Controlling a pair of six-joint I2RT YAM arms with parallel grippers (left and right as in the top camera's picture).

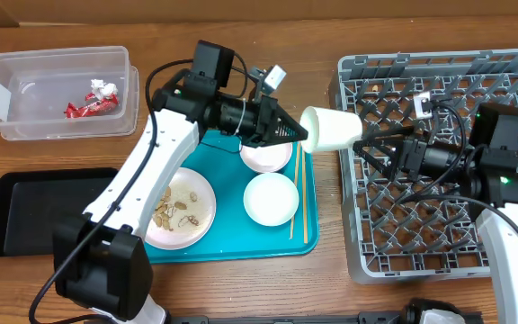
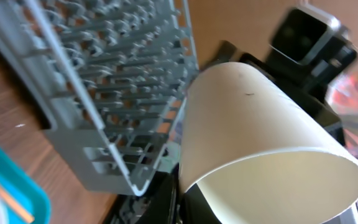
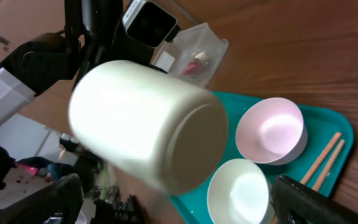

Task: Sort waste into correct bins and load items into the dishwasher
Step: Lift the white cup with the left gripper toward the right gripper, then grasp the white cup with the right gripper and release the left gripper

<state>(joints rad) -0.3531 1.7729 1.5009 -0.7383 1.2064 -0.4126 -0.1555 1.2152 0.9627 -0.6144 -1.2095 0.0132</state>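
**Operator:** Main risk at this point?

**Observer:** The drop. Your left pincer (image 1: 299,131) was shut tight on the mouth end of the white cup (image 1: 333,128). It carried the cup on its side in the air, above the gap between the teal tray (image 1: 232,245) and the grey dish rack (image 1: 439,252). That was a thin rim grip on a smooth cup. Any knock from the other arm could have twisted it loose onto the tabletop (image 1: 334,225) or the rack's edge.

**Operator:** And the right side?

**Observer:** Your right pincer (image 1: 369,153) stood spread wide, holding nothing, aimed at the cup's base. The base sat right at its fingertips, with no gap to be seen in the overhead view. Had you let go on the left before the right closed, the cup would have fallen. An off-centre close could have squeezed it out sideways.
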